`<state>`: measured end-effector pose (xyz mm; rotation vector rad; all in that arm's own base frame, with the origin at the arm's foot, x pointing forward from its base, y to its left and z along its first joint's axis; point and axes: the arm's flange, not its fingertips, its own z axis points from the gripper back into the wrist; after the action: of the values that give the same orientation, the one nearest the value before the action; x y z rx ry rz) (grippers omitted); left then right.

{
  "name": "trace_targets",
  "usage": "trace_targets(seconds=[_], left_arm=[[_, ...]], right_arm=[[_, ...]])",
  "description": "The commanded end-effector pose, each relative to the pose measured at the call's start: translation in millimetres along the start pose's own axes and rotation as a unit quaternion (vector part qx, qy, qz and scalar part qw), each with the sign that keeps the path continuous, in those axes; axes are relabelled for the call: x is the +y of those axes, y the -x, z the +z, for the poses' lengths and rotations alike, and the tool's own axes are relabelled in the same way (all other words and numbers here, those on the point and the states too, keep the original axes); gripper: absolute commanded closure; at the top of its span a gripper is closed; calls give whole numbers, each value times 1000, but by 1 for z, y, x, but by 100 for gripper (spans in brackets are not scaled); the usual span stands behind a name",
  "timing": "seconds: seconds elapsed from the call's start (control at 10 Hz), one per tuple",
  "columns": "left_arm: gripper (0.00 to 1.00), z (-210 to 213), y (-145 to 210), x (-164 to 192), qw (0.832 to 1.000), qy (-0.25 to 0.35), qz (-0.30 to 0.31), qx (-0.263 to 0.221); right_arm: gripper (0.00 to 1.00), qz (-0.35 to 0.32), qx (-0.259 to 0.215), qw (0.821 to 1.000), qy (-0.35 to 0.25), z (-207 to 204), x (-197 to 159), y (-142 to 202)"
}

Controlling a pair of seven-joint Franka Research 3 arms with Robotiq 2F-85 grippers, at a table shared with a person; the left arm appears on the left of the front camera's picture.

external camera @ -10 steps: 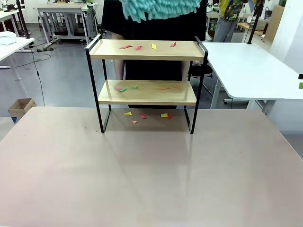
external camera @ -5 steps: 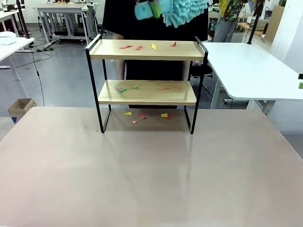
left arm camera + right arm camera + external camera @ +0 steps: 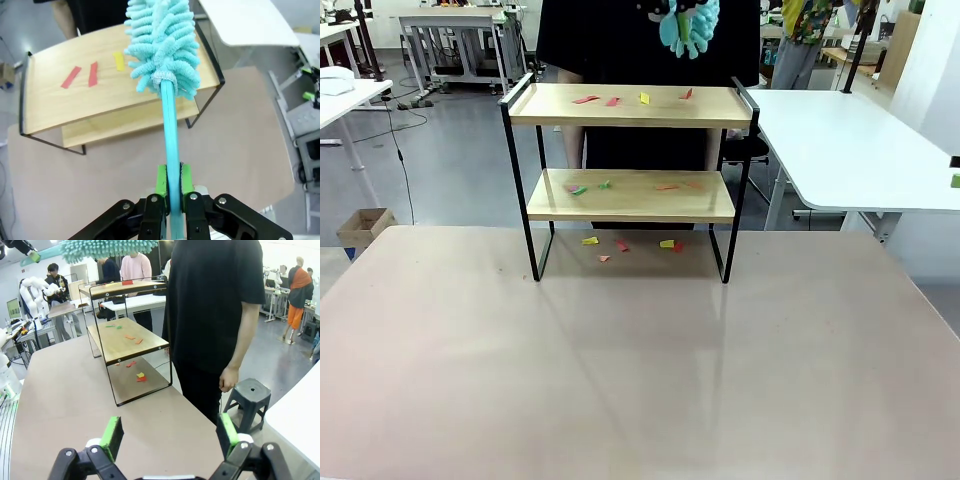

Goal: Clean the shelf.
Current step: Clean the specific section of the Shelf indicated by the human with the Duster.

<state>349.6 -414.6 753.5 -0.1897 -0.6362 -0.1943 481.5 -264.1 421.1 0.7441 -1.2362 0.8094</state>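
Shelf (image 3: 631, 198) at the far side of the beige table (image 3: 640, 380), paper scraps (image 3: 612, 101) strewn on both boards. A turquoise duster (image 3: 162, 45) is clamped by its handle in the left gripper (image 3: 173, 181) above the top board; the right gripper (image 3: 170, 436) is spread wide, empty. White tables (image 3: 840, 140) are seen behind.

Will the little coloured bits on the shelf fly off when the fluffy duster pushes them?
Probably yes: the bits look thin and flat like paper, so likely very light. The shelf looks smooth, so they should slide. The duster looks soft and floppy, so a few may slip under it.
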Motion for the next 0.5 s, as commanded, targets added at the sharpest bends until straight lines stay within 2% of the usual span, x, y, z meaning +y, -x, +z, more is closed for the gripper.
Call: trace_targets(seconds=[0.0,0.4], left_arm=[[87,-16,-18,-31,999,-14,34,6],[87,-55,-17,-53,999,-20,48,13]], right_arm=[[0,2,-1,1000,0,-1,1,-3],[0,2,-1,1000,0,-1,1,-3]])
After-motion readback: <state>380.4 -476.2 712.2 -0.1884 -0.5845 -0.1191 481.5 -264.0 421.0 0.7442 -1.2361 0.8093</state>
